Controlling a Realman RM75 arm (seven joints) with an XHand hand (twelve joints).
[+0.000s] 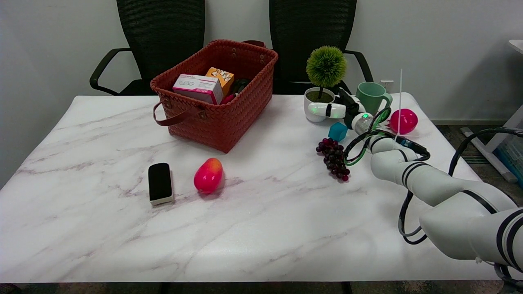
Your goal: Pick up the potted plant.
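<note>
The potted plant (325, 67) is a round green tuft on a thin stem in a small white pot (311, 98), standing at the table's far right. My right hand (341, 109) is at the pot's right side. One white finger (327, 109) with a green light lies across the pot's front, and the black part of the hand wraps the side toward the mug. The hand grips the pot, whose base appears to rest on the table. The far fingers are hidden behind the pot.
A green mug (372, 96) stands just right of the hand, with a pink ball (403, 121) beyond it. A teal cube (338, 131) and dark grapes (334, 158) lie just left of the forearm. A red woven basket (245, 110), a pink-orange fruit (208, 175) and a black eraser (159, 183) sit to the left.
</note>
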